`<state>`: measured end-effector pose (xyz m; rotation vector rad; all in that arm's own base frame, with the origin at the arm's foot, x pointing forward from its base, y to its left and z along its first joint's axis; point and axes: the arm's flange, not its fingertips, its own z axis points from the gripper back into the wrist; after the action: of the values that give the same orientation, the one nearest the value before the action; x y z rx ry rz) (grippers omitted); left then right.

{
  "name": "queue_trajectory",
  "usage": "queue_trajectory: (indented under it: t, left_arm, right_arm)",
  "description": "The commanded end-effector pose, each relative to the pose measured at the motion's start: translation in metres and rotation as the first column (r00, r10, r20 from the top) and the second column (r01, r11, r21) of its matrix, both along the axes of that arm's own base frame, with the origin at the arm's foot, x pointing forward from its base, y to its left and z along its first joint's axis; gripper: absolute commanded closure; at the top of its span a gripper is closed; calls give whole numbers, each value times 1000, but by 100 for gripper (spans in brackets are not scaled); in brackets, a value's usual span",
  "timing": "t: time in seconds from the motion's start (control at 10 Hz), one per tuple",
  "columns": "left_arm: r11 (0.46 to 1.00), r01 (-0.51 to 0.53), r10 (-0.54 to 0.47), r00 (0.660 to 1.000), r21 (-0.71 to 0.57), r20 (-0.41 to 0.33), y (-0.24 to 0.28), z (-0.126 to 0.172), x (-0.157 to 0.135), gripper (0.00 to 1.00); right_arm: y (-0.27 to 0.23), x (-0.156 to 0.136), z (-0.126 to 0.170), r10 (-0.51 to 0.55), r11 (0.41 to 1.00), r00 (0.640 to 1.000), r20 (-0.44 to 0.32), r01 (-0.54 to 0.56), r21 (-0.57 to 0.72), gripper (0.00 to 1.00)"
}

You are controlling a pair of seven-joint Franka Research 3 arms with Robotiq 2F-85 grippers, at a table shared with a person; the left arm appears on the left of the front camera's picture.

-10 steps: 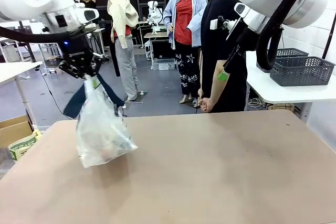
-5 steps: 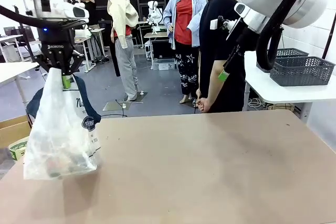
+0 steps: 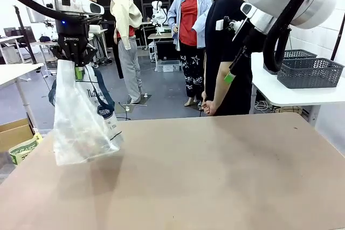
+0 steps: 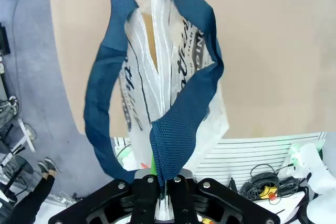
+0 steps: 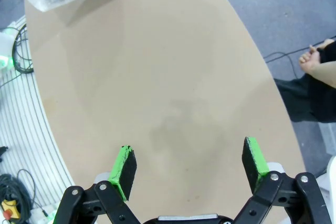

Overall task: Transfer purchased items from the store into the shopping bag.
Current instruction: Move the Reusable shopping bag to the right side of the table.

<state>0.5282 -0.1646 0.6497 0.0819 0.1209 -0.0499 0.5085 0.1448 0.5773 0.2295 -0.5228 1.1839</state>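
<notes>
**Bag's in the air, looks like the wrap-up**

So my left pincer [image 3: 78, 66] is clamped tight on a navy strap of the shopping bag [image 3: 82, 119], holding it up over the far-left corner of the counter [image 3: 215, 176]. The bag hangs from the strap with its bottom corner close to the counter surface; I can't tell if it's touching. There's some stuff sitting low inside, probably the purchased items [image 3: 81, 146], but it's too blurry through the plastic to name.

My guess is the loading is done and this is the carry or hand-off bit. Next move needs a slow, steady set-down so the bag doesn't swing or tip.

My left arm comes in high with the wrist pointing straight down. My right pincer [image 5: 189, 167] is spread wide open, hovering above bare counter, holding nothing. A grey basket [image 3: 309, 72] sits on a side table far right.
</notes>
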Motion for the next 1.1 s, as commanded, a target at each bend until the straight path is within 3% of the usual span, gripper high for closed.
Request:
queue_trajectory:
  t: [0.0, 0.4, 0.5, 0.8, 1.0]
  left_arm:
    - [1000, 3, -3, 1000, 3, -7, -4, -3, -7, 100]
    - [1000, 8, -8, 1000, 4, -17, -5, -9, 0, 100]
    - [997, 52, -54, 998, 54, 25, 2, -15, 8, 100]
    - [998, 53, -56, 984, 19, 171, 44, -10, 8, 100]
    - [999, 32, -35, 976, 18, 214, 86, -12, 9, 100]
  right_arm:
    - [-1, 0, 1, 2, 1000, 1000, -8, -2, -8, 0]
    - [-1, 0, 1, 2, 1000, 1000, -8, -2, -8, 0]
    - [-1, 0, 1, 2, 1000, 1000, -8, -2, -8, 0]
    - [-1, 0, 1, 2, 1000, 1000, -8, -2, -8, 0]
    - [-1, 0, 1, 2, 1000, 1000, -8, -2, -8, 0]
